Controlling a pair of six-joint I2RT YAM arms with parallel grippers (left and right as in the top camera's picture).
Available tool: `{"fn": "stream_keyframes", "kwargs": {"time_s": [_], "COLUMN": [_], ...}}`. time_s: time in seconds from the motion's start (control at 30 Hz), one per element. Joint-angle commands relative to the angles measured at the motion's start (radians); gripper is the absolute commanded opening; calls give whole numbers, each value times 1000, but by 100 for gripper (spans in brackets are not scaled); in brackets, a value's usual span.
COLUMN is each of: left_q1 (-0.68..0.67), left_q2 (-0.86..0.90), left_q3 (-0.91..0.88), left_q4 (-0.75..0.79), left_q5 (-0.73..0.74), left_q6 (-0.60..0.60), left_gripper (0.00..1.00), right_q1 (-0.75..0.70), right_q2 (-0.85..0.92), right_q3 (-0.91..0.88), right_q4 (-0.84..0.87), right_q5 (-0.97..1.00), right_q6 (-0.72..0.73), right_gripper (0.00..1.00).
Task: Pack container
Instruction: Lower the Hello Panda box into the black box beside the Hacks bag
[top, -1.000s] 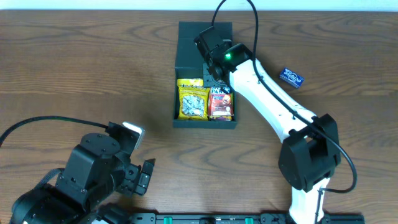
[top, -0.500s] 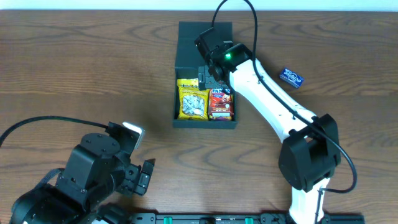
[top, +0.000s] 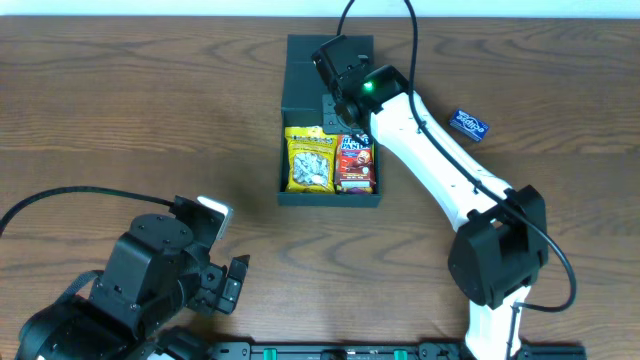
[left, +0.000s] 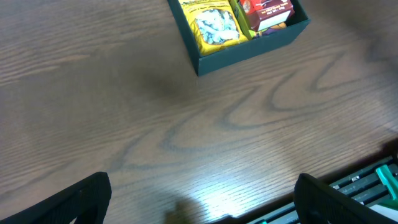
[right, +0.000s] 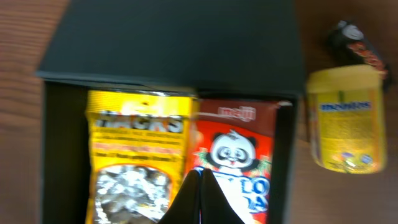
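While my right gripper (right: 200, 178) hovers pinched shut and empty over it, the container (top: 330, 199) sits far-centre on the table (top: 120, 120), flap lid (top: 305, 72) on its far side, long axis running near to far. My left gripper (left: 202, 208), spread wide, sits well apart, near-left. Only the right wrist view shows a yellow tub (right: 345, 118) and dark bar (right: 356, 51) just right of the container; overhead, my right arm (top: 430, 160) hides them.

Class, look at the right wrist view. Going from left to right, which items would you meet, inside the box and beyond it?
In the container: yellow snack packet → red panda snack packet; then, outside it, yellow tub.
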Motion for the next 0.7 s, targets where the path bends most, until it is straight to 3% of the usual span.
{"fn": "stream_keyframes", "kwargs": {"time_s": [0.0, 0.67], "left_q1": [2, 2], "left_q2": [0, 0], "left_q3": [4, 4], "left_q4": [-3, -3], "left_q5": [3, 3], "left_q6": [-8, -7], "left_gripper": [95, 95], "right_q1": [7, 2], "right_q2": [25, 140], "right_q3": [12, 12], "right_q4": [16, -13], "right_q5": [-91, -66], "right_q6": [-26, -110], "right_gripper": [1, 2]}}
